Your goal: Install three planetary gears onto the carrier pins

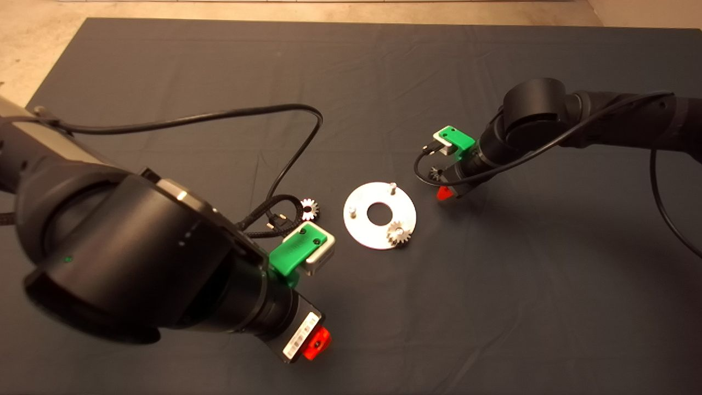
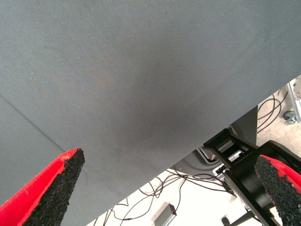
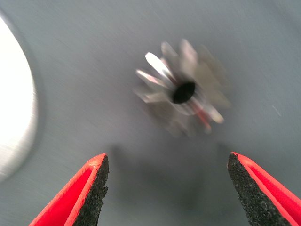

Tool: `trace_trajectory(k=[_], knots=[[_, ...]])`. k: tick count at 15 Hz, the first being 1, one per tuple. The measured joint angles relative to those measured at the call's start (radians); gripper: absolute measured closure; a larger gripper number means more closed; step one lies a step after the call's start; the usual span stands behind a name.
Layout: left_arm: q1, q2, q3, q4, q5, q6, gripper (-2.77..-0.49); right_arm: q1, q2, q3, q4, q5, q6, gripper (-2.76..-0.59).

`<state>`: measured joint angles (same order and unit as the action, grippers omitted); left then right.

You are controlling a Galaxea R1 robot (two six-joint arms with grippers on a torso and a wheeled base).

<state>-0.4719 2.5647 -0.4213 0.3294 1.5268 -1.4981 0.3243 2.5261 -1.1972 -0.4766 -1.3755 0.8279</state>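
One gear point(image 1: 399, 234) sat on a pin of the disc point(image 1: 363, 228); two pins point(image 1: 392, 187) stood bare. The right hand point(image 3: 167, 188), partly open and empty, hovered over a second gear point(image 3: 183, 92) beside the disc. A third gear point(image 1: 309, 209) lay near the open, empty left hand point(image 2: 169, 193).

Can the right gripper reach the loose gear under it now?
Probably yes: the right gripper is open above the gear on the mat, with nothing between them.
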Motion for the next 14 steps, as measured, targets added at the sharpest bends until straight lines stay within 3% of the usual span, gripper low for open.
trace_trajectory(k=[2,7,10,14], knots=[[0.0,0.0,0.0,0.0,0.0,0.0,-2.64,0.0,0.015,-0.018,0.0,0.036,0.0,-1.86],[0.0,0.0,0.0,0.0,0.0,0.0,-2.64,0.001,0.032,-0.086,0.005,0.061,-0.008,-1.86],[0.0,0.0,0.0,0.0,0.0,0.0,-2.64,0.003,0.032,-0.123,0.005,0.06,-0.042,-1.86],[0.0,0.0,0.0,0.0,0.0,0.0,-2.65,0.003,0.036,-0.124,0.005,0.063,-0.042,-1.86]])
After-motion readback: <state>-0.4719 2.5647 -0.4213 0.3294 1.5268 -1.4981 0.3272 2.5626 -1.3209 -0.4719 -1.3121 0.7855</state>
